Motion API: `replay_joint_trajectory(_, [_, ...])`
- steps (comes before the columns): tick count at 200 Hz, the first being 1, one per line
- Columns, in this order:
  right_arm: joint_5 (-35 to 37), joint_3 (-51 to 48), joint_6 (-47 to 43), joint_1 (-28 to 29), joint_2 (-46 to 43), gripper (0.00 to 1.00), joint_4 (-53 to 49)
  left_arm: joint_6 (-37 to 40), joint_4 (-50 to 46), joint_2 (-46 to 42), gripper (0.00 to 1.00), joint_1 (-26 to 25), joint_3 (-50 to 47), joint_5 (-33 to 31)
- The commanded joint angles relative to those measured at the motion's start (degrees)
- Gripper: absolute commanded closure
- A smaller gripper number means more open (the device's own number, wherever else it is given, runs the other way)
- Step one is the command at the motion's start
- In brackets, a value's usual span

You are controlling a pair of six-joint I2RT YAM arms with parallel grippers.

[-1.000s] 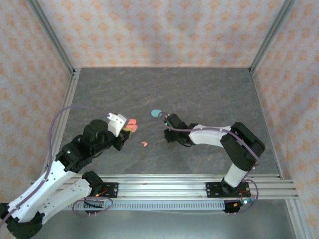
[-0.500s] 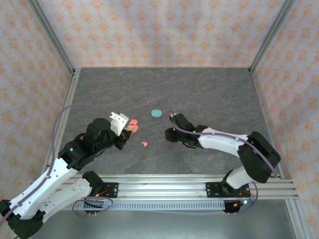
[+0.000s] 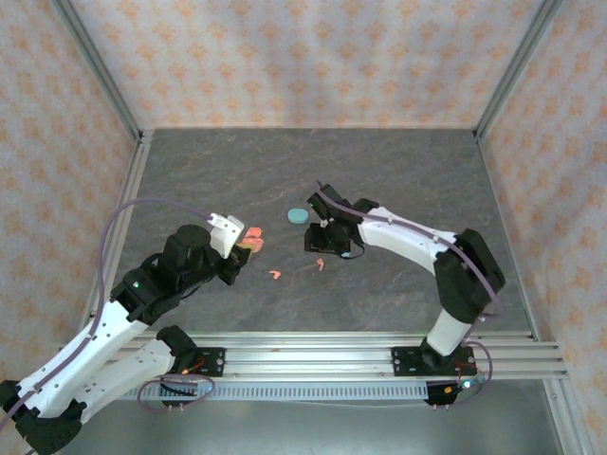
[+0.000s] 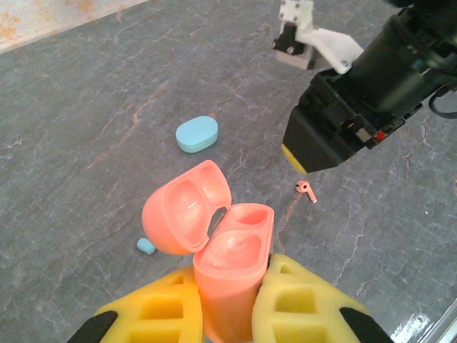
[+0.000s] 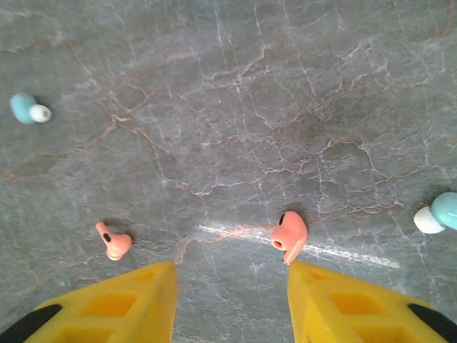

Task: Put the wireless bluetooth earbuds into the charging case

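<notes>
Pink case, lid open and facing up for loading, sits clamped in the left gripper — the right gripper, fingers spread wide, hovers over a pink earbud on the table.

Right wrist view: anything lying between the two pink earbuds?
No. Right wrist view shows bare table between the picture-left pink earbud and the picture-right pink earbud, only a pale streak on the surface.
</notes>
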Motion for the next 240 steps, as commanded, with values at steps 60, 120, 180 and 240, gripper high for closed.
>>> replay_joint_trajectory(60, [2.7, 11.3, -1.4, 1.8, 12.4, 0.6, -17.7, -1.8, 2.9, -1.1, 1.0, 0.2, -0.4, 0.4])
replay_joint_trajectory(120, [4.5, 13.7, -4.6, 1.8, 17.0, 0.64, -18.8, -2.0, 3.4, -0.5, 1.0, 0.2, -0.7, 0.4])
replay_joint_trajectory(180, [5.2, 15.9, -6.0, 1.7, 20.0, 0.67, -19.0, -2.2, 3.7, -0.3, 1.0, 0.2, -0.9, 0.5])
replay_joint_trajectory(240, [6.4, 18.6, -7.5, 1.7, 21.1, 0.71, -20.9, -2.0, 3.4, 0.0, 1.0, 0.2, -0.7, 0.6])
